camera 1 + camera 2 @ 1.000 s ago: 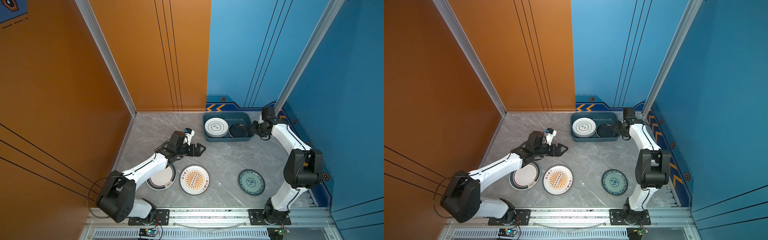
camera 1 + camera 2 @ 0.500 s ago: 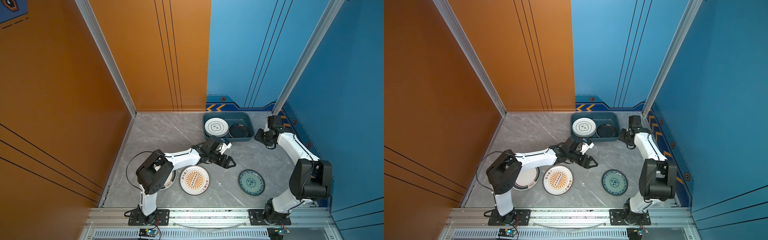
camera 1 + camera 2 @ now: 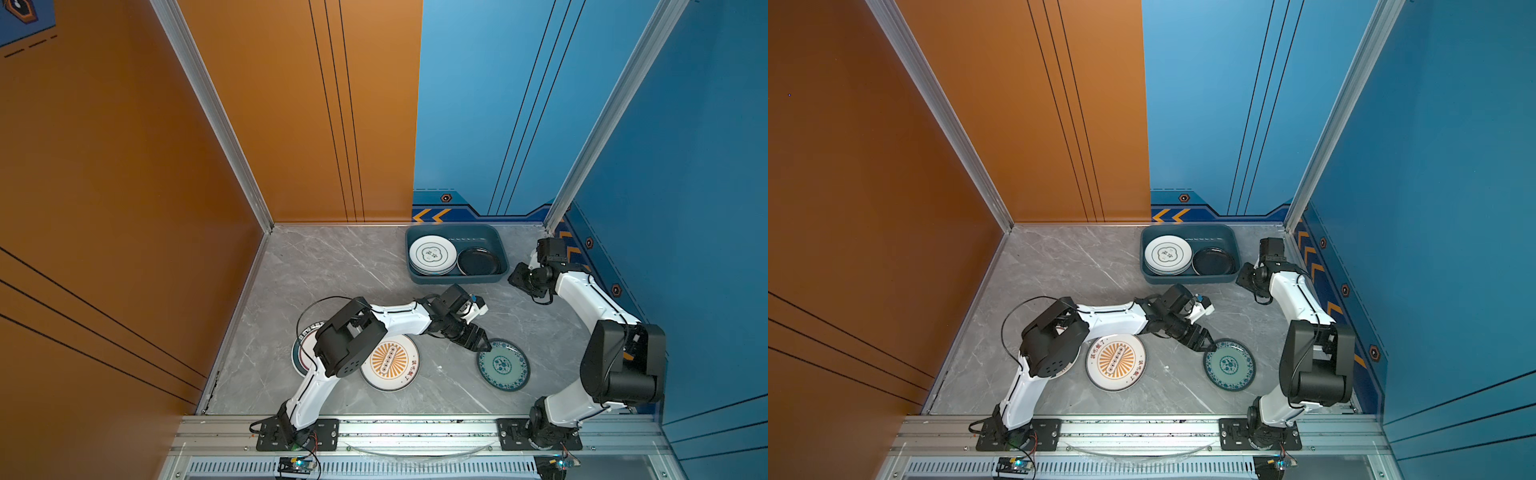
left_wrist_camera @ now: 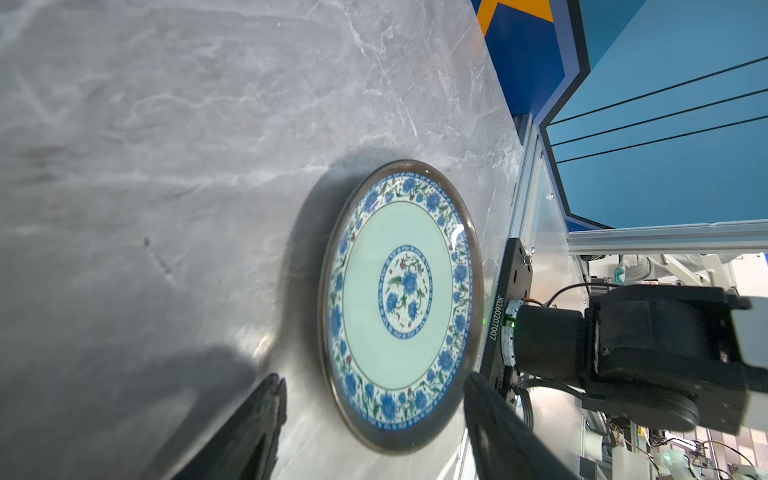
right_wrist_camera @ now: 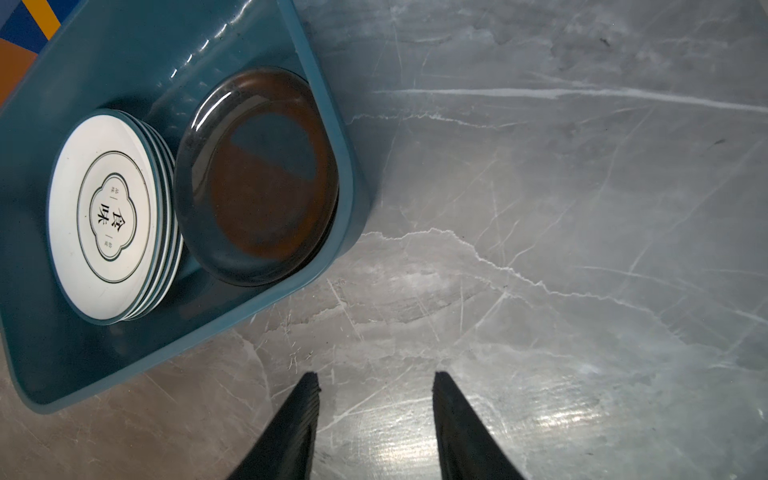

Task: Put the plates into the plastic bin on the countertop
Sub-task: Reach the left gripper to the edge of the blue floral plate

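The left gripper (image 3: 482, 340) is down at the countertop (image 3: 332, 266) with its fingers apart and nothing clamped between them. The teal patterned plate (image 4: 405, 291) lies flat just ahead of the fingertips, its near rim reaching into the gap. The wrist view suggests one finger sits low beside the rim while the other stands over the plate's border; whether either pad touches the rim I cannot tell. The step in hand therefore reads as the grasp of this plate, one of three plates outside the plastic bin (image 3: 478, 237). Behind the claw, back along its own arm, lies the orange sunburst plate (image 3: 389, 362), and further back a dark-rimmed plate (image 3: 305, 351) is half hidden under the elbow. The bin stands well apart, behind the claw and off to one side, and holds a stack of white cloud-emblem plates (image 3: 432, 253) and a black plate (image 3: 478, 262) side by side. The right gripper (image 5: 374, 376) hangs near the bin's outer corner over bare marble, fingers apart and empty. As I judge it, the next move calls for the low finger to slip under the rim, a firm pinch on the border, then a level lift and a carry to the bin. Free floor there looks scant, so the plate will probably have to go on top of one pile.
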